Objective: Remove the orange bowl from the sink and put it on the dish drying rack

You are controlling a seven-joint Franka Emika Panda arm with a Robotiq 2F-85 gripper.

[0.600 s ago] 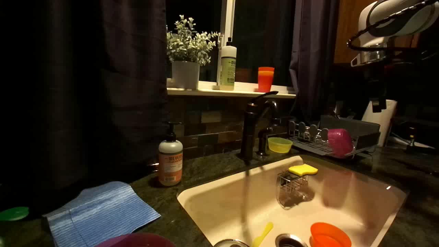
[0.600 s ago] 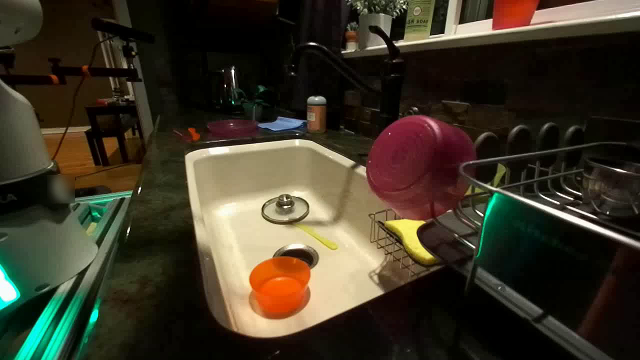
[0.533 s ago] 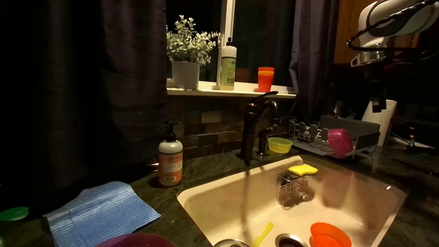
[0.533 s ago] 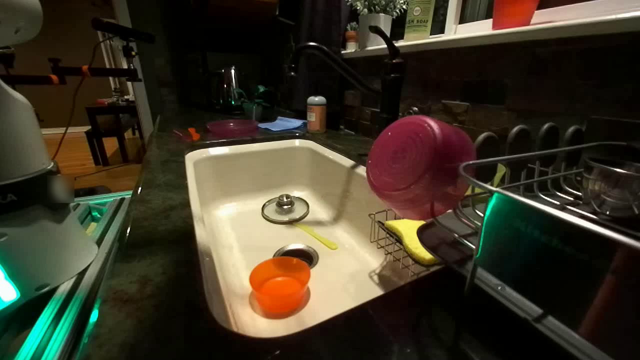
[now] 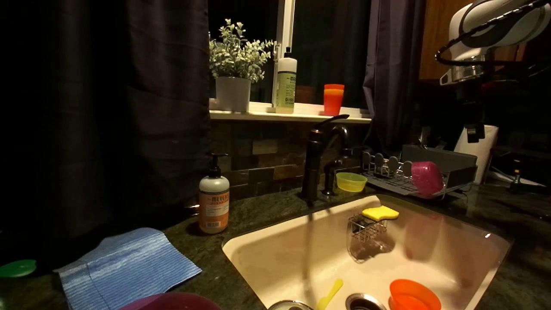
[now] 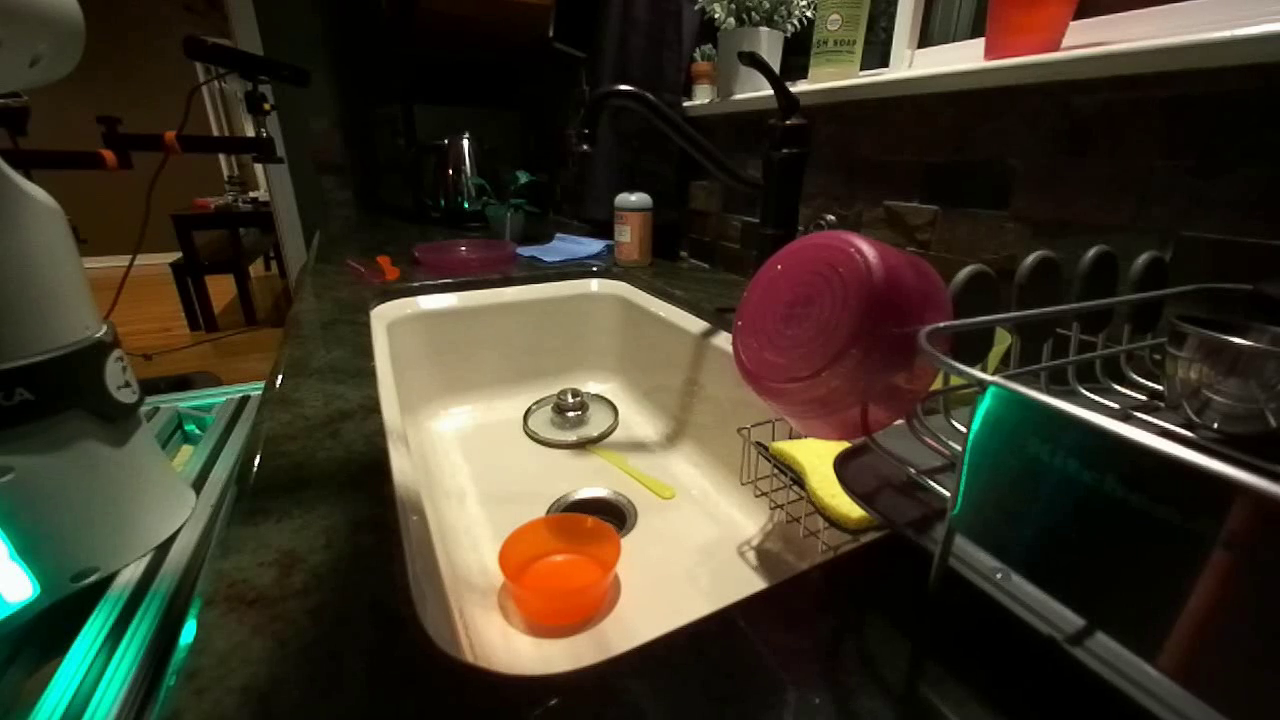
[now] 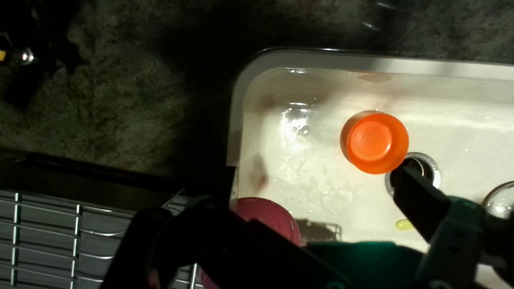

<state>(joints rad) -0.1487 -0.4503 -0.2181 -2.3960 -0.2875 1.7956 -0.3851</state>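
The orange bowl stands upright and empty on the floor of the cream-white sink, beside the drain. It also shows in an exterior view and in the wrist view. The dark dish drying rack stands on the counter beside the sink; its wires show in the wrist view. My gripper hangs high near the rack. In the wrist view my gripper has its dark fingers wide apart with nothing between them. The bowl lies well below, beyond the fingertips.
A pink bowl leans tilted on the rack's sink-side edge. A wire caddy with a yellow sponge hangs in the sink. A glass lid and yellow utensil lie in it. The tall faucet and yellow-green bowl stand behind.
My gripper sits very slightly lower in an exterior view. The orange bowl, the rack and the other things have not moved.
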